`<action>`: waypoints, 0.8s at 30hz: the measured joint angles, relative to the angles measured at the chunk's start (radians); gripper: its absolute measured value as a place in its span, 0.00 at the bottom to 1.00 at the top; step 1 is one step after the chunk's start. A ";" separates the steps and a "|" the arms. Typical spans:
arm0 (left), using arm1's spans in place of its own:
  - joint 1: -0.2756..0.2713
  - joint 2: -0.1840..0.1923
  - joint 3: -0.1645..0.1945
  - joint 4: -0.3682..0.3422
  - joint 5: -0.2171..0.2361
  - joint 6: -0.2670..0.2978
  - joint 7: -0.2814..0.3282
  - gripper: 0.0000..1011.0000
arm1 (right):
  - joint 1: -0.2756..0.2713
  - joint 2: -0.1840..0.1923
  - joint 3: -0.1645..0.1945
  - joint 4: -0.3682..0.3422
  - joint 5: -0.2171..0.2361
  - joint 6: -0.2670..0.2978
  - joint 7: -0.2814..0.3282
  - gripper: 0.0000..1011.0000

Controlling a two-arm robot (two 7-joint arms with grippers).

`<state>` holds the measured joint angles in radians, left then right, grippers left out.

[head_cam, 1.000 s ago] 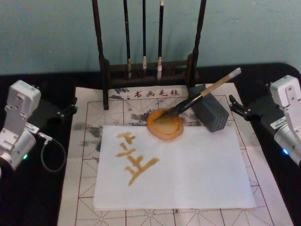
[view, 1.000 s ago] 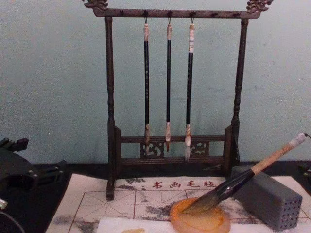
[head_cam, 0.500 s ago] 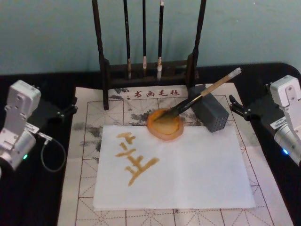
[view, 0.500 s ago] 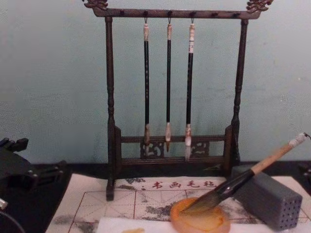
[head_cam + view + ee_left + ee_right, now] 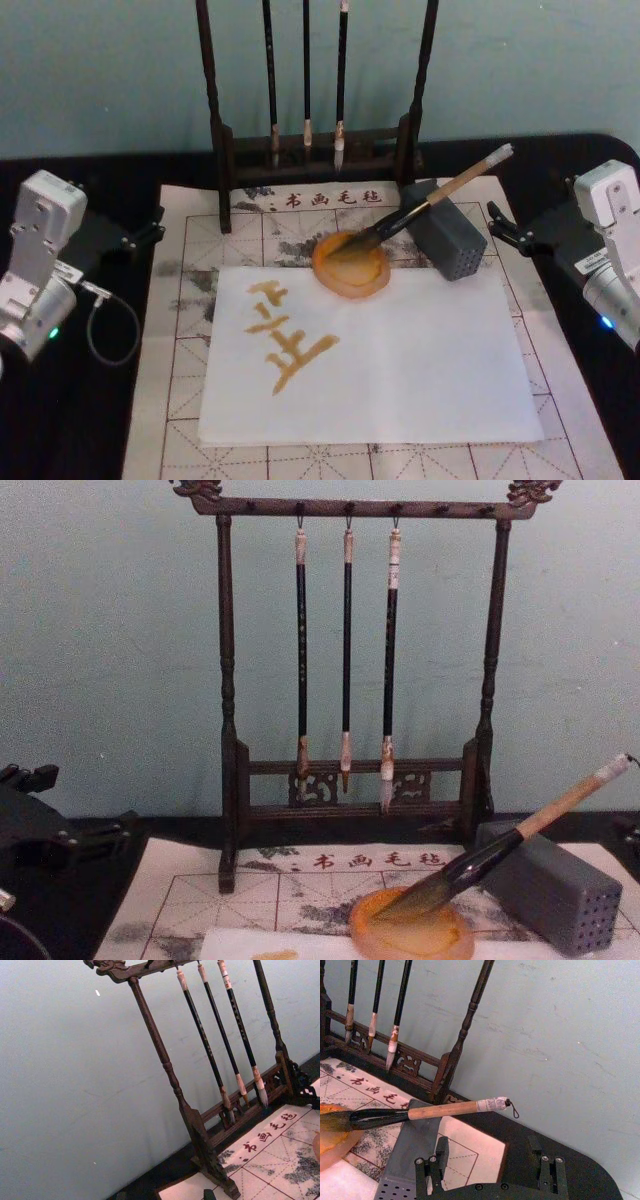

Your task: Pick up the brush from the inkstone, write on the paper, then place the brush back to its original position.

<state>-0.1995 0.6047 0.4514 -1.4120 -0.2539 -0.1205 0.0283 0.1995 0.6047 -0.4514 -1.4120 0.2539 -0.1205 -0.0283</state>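
The brush (image 5: 430, 200) lies with its dark bristles in the round orange inkstone (image 5: 352, 272). Its tan handle leans up and to the right over a grey block (image 5: 450, 245). The white paper (image 5: 420, 360) lies in front of the inkstone and bears yellowish strokes on its left half. My left gripper (image 5: 150, 228) rests open at the mat's left edge. At the right of the table my right gripper (image 5: 503, 228) is open and empty, a short way from the brush's capped end (image 5: 492, 1104). Neither gripper touches the brush.
A dark wooden rack (image 5: 310, 150) with three thin hanging brushes stands behind the inkstone. A beige grid mat (image 5: 180, 330) with ink stains lies under the paper. The black tabletop (image 5: 90, 420) borders it on both sides. A cable loops by the left arm (image 5: 100, 330).
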 joint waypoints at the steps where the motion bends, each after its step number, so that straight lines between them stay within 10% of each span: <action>1: 0.000 0.000 0.000 0.000 0.000 0.000 0.000 0.99 | 0.000 0.000 0.000 0.000 0.000 0.000 0.000 0.99; 24: 0.000 0.000 0.000 0.000 0.000 0.000 0.000 0.99 | 0.000 0.000 0.000 0.000 0.000 0.000 0.000 0.99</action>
<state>-0.1995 0.6047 0.4514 -1.4119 -0.2539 -0.1205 0.0283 0.1995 0.6047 -0.4514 -1.4120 0.2539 -0.1205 -0.0283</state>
